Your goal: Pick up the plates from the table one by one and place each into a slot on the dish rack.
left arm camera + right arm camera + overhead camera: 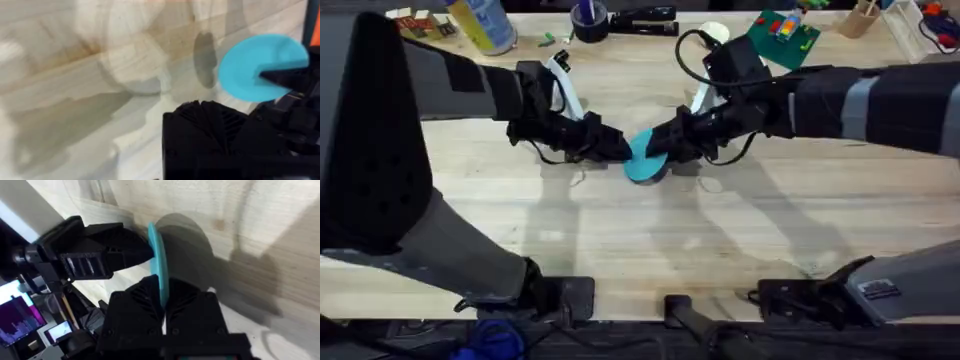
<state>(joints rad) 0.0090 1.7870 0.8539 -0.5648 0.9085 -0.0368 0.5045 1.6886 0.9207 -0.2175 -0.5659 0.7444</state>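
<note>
A bright turquoise plate [643, 160] hangs on edge just above the middle of the table [620, 240], between the two arms. My right gripper [661, 148] comes in from the right and is shut on the plate's rim; in the right wrist view the plate [156, 255] stands edge-on between my own fingers [162, 305]. My left gripper [618, 150] is shut, its tip against the plate's opposite edge without clasping it. In the left wrist view the plate [250, 65] lies beside my left gripper [215, 120]. The dish rack is out of view.
Along the far edge stand a blue and yellow bottle [485, 22], a dark round holder [590, 20], a black stapler [645, 20], a small white dish [715, 33] and a green baseplate [782, 35]. Bare wood lies in front of the arms.
</note>
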